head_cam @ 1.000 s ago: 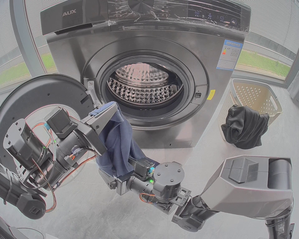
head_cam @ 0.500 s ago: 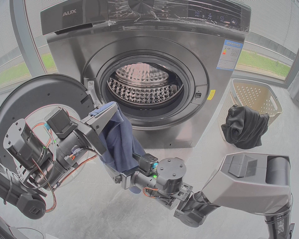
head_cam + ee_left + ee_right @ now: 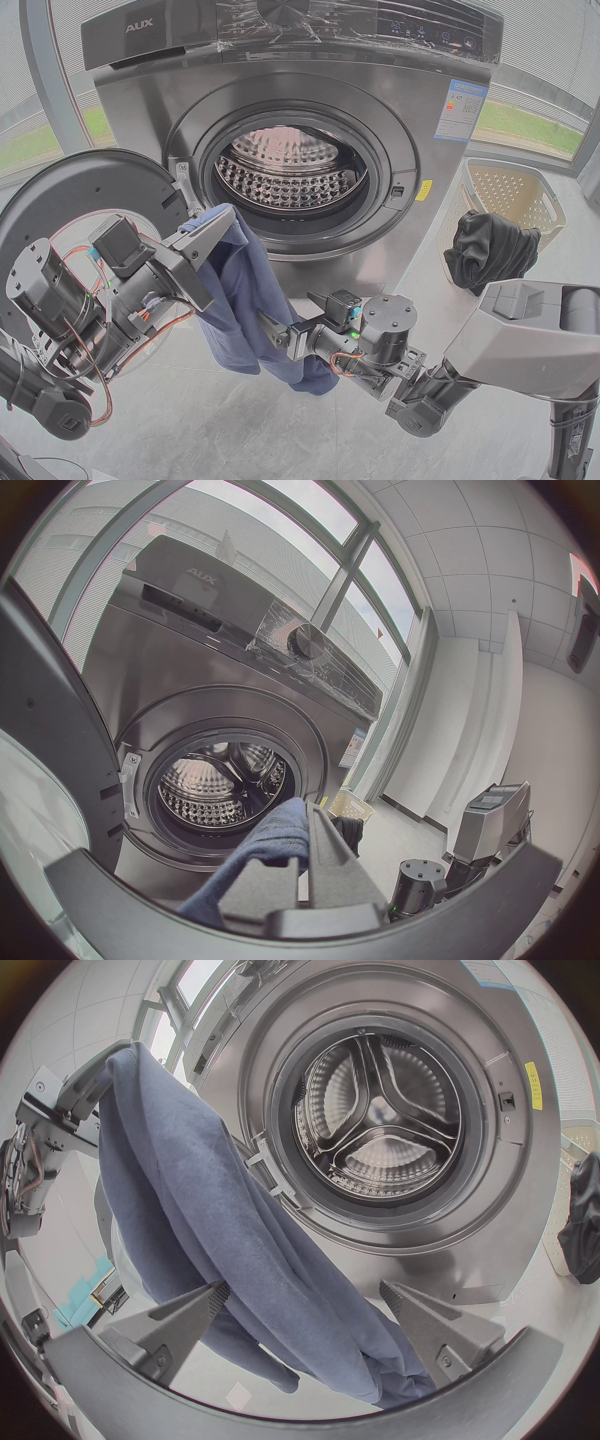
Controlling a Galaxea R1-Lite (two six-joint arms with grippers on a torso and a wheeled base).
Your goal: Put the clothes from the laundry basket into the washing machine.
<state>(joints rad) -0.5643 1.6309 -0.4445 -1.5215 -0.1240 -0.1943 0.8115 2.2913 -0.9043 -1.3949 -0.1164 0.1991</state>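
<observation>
Blue garment (image 3: 240, 287) is up in front of the washing machine (image 3: 400, 125), low and left of the drum (image 3: 290, 169) mouth and beside the open door (image 3: 81, 187). It isn't inside yet. My left gripper (image 3: 211, 220) has its fingers closed on the top edge of the cloth, and the rest hangs long, with the lowest fold near the floor (image 3: 187, 431). My right gripper (image 3: 300, 1294) is low at the hanging part with its fingers spread wide. The cloth drapes between them but isn't pinched.

Risks as I see them:
- The left pinch looks like it's on a thin bit of edge. A quick swing toward the drum could pull it free and drop the garment on the floor.
- If the right gripper closes here it may catch one loose layer or nothing, so the tail stays unsupported.
- An unsupported tail likely snags on the door hinge side or ends up hanging over the rim of the opening, half in and half out.
- The two arms are close together around the cloth. Lifting both toward the opening risks them bumping or the fabric wrapping a wrist.

Black garment (image 3: 490, 253) is draped over the laundry basket (image 3: 519, 187) rim at the right. It could slide off if the basket gets nudged.
</observation>
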